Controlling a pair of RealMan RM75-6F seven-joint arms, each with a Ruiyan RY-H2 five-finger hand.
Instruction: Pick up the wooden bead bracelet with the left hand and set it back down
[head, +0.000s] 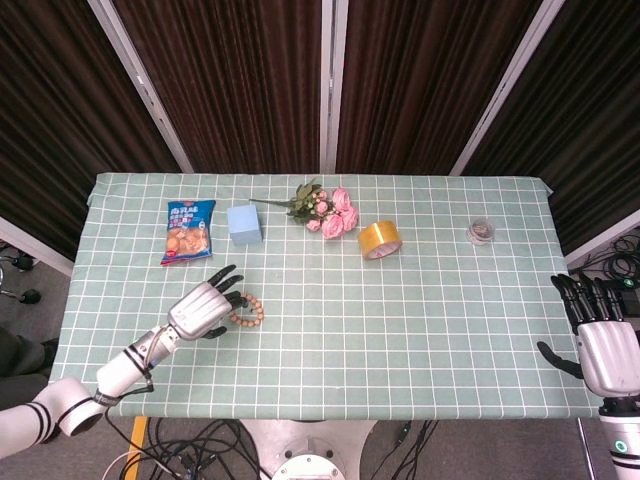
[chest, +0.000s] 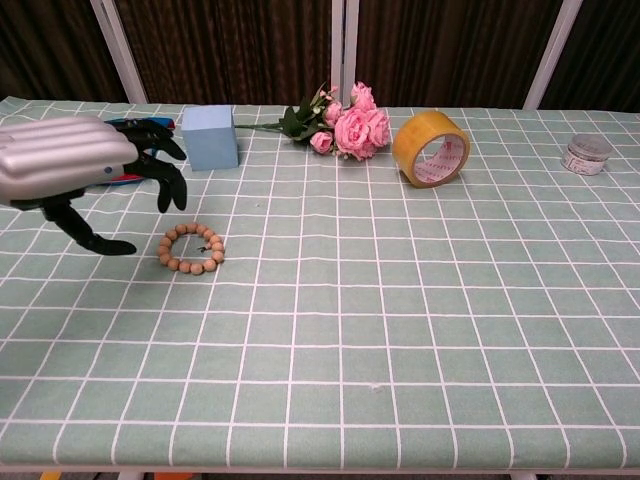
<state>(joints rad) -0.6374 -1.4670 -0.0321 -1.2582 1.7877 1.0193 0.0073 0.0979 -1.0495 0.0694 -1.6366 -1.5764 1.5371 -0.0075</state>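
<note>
The wooden bead bracelet (head: 247, 310) (chest: 191, 248) lies flat on the green checked tablecloth, left of the middle. My left hand (head: 203, 307) (chest: 85, 168) hovers just left of it and above it, fingers spread, holding nothing; in the head view its fingertips (head: 235, 294) partly cover the ring's left side. My right hand (head: 606, 342) hangs past the table's right front corner, fingers apart and empty; the chest view does not show it.
Along the back stand a snack bag (head: 188, 230), a light blue block (head: 244, 223), pink flowers (head: 331, 210), a yellow tape roll (head: 380, 240) and a small round tin (head: 481, 232). The tablecloth (head: 400, 320) is bare in front of these.
</note>
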